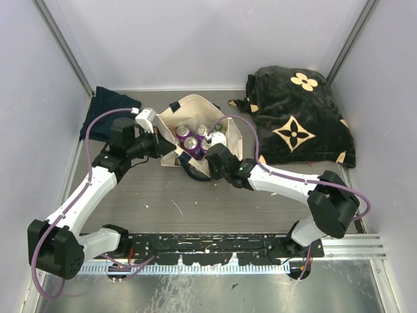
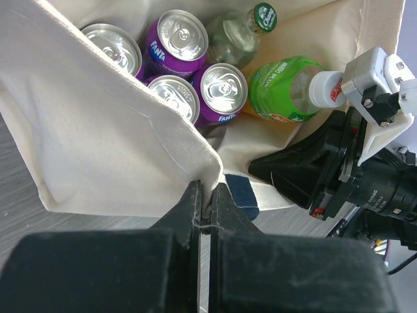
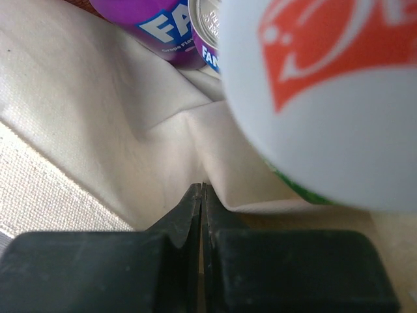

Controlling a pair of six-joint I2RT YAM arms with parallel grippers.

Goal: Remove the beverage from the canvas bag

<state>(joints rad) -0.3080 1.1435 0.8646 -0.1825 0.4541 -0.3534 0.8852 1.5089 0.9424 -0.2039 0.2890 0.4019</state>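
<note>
The cream canvas bag (image 1: 190,107) stands open at the table's back middle. Inside are several purple Fanta cans (image 2: 223,91), a green bottle (image 2: 287,91) with a white cap, and a clear bottle with a green cap (image 2: 240,31). My left gripper (image 2: 207,195) is shut on the bag's near-left rim beside a navy handle patch (image 2: 242,194). In the top view it sits at the bag's left corner (image 1: 168,149). My right gripper (image 3: 202,190) is shut on a fold of the canvas inside the near rim, just under the white cap (image 3: 326,98). No gripper holds a beverage.
A black fabric bag with tan flower motifs (image 1: 300,117) lies at the back right. A dark navy cloth (image 1: 107,112) sits at the back left. Grey walls close in on both sides, and a metal rail (image 1: 352,246) runs along the near edge.
</note>
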